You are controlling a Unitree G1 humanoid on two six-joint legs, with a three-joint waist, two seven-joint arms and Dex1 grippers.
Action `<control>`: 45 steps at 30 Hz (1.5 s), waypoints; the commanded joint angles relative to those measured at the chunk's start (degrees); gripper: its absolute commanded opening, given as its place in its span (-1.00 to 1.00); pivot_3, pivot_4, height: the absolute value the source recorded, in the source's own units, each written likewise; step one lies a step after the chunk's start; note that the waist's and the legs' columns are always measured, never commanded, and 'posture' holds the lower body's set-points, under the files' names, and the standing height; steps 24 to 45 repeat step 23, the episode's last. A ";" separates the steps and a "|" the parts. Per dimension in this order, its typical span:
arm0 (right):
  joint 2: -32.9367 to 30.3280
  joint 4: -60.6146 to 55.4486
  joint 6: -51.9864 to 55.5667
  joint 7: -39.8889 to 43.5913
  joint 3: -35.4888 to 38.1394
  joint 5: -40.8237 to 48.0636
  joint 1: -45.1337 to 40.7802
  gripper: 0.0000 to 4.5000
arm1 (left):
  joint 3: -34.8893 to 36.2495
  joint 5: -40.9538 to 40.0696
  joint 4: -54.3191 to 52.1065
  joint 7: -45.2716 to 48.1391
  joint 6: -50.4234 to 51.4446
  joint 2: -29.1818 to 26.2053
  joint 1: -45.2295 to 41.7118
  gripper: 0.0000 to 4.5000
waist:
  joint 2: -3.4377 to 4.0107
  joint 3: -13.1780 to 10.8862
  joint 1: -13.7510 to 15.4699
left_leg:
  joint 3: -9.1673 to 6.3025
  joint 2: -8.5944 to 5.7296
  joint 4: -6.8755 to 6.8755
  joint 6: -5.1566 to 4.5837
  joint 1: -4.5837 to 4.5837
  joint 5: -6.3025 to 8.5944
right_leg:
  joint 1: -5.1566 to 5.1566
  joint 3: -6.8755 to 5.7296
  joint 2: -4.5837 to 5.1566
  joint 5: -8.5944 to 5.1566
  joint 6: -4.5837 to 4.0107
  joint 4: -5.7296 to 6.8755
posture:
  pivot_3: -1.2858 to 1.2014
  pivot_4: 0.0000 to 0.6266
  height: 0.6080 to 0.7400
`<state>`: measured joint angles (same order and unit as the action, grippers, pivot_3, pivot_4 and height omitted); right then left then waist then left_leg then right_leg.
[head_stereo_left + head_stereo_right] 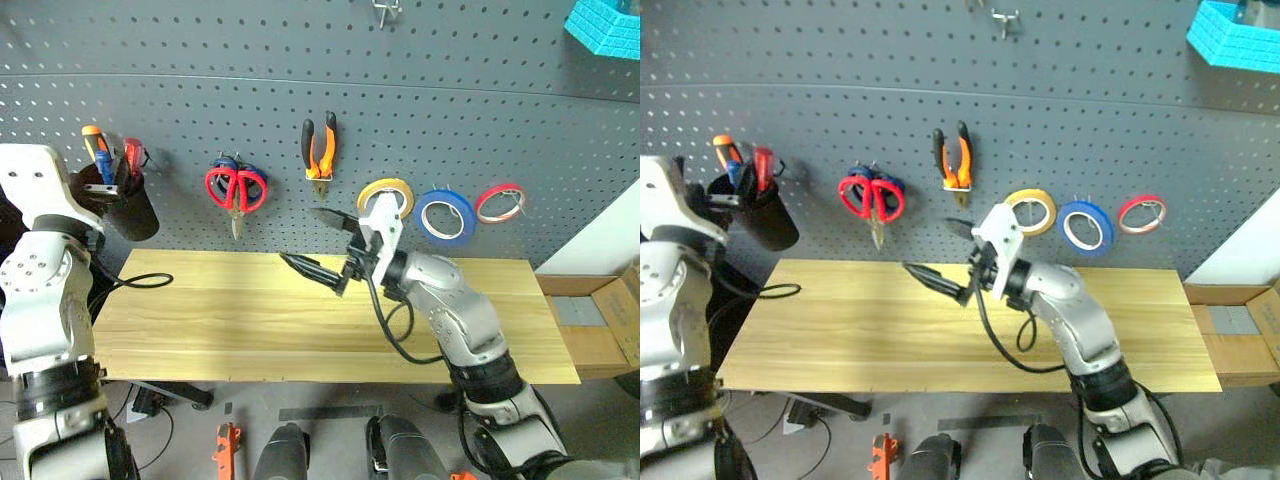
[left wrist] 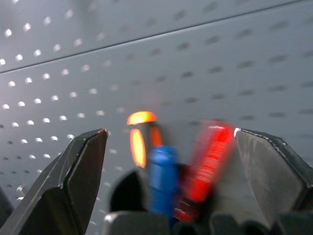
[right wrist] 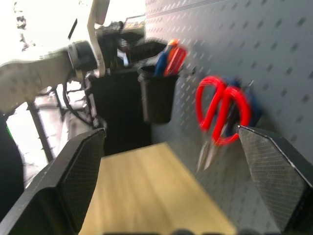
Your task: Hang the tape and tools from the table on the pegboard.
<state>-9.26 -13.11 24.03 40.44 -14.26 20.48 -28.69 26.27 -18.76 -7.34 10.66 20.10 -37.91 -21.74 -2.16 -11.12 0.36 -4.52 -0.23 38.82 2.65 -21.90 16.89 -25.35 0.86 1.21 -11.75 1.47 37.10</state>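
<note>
While both arms hung over the table (image 1: 200,330), we logged the left gripper (image 2: 168,161) with its jaws spread wide and nothing between them, just in front of the black cup (image 1: 128,208) on the pegboard (image 1: 300,60). Straight ahead of that gripper, standing in the cup, we saw the blue-handled screwdriver (image 2: 163,176), flanked by an orange screwdriver (image 2: 139,142) and a red screwdriver (image 2: 209,161). The right gripper (image 1: 318,245) was also fully open and empty, pointing across toward the left arm. Just beyond its fingertips hung the red-handled scissors (image 1: 235,190), with blue-handled scissors (image 1: 252,180) behind them on the same hook. Slightly above and behind the right gripper the pliers (image 1: 319,150) hung on their hook, and close behind its wrist sat the yellow tape (image 1: 386,195), then a blue roll (image 1: 446,215) and a red roll (image 1: 500,203) further out. We saw no tools or tape on the tabletop, so we judged the hanging done. Risks as we judged them: the left fingers sat close to the cup, so a careless pull-back could clip its rim or the handles and tip the screwdriver out. The right arm's elbow was near the tape hooks, and a swing could knock a roll off; its fingertips could also snag the scissors.
</note>
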 commanded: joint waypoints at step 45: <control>-1.22 10.58 4.12 -33.95 15.55 -15.06 20.18 1.00 | -20.80 3.90 3.81 -3.96 5.34 24.25 18.00 0.98 | 1.01 5.11 -1.88 | 0.32 0.09 -0.05 -0.27 2.11 -0.09 | 2.08 0.34 -0.43 -0.48 0.00 -0.13 | -0.01 -0.94 1.00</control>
